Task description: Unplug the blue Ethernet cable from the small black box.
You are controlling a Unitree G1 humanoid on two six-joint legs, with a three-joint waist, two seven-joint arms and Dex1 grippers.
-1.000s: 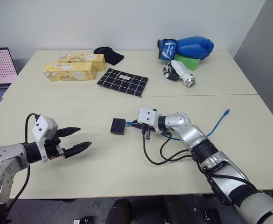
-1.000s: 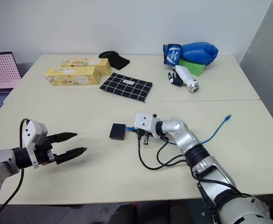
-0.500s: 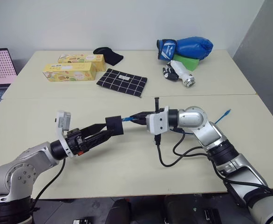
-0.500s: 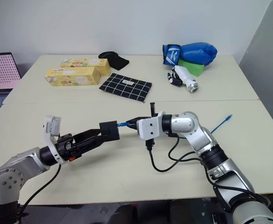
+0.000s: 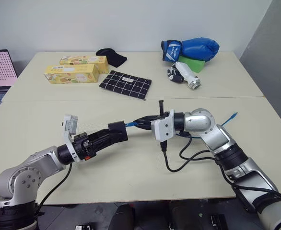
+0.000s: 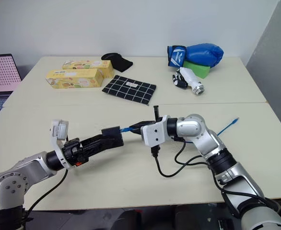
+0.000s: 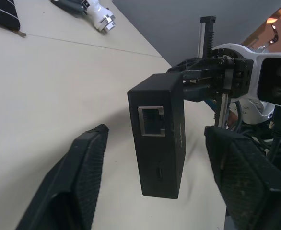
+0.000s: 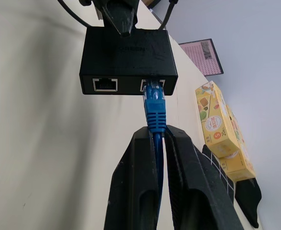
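My right gripper (image 8: 156, 139) is clamped on the blue Ethernet cable (image 8: 155, 112), its two fingers pinching the cord just behind the plug boot. The plug sits in one port of the small black box (image 8: 128, 60), directly ahead of these fingertips; a second, unoccupied port lies beside it on the same face.

My left gripper (image 7: 155, 158) faces the right one from the opposite side of the box. In the left wrist view its fingers (image 7: 83, 177) stand on either side of the box with table visible between each finger and the box wall, so I cannot tell whether they grip it. In the left eye view the box (image 5: 117, 132) sits at the tip of the left gripper (image 5: 109, 136), raised above the table (image 5: 131, 172).

From my right gripper the cable runs back along the forearm, its free plug end (image 5: 233, 115) lying on the table beyond the right arm.

Farther beyond both grippers lie a black grid-patterned cloth (image 5: 126, 84), two yellow cartons (image 5: 73, 73), a black pouch (image 5: 111, 56) and a blue boxing glove (image 5: 191, 49).
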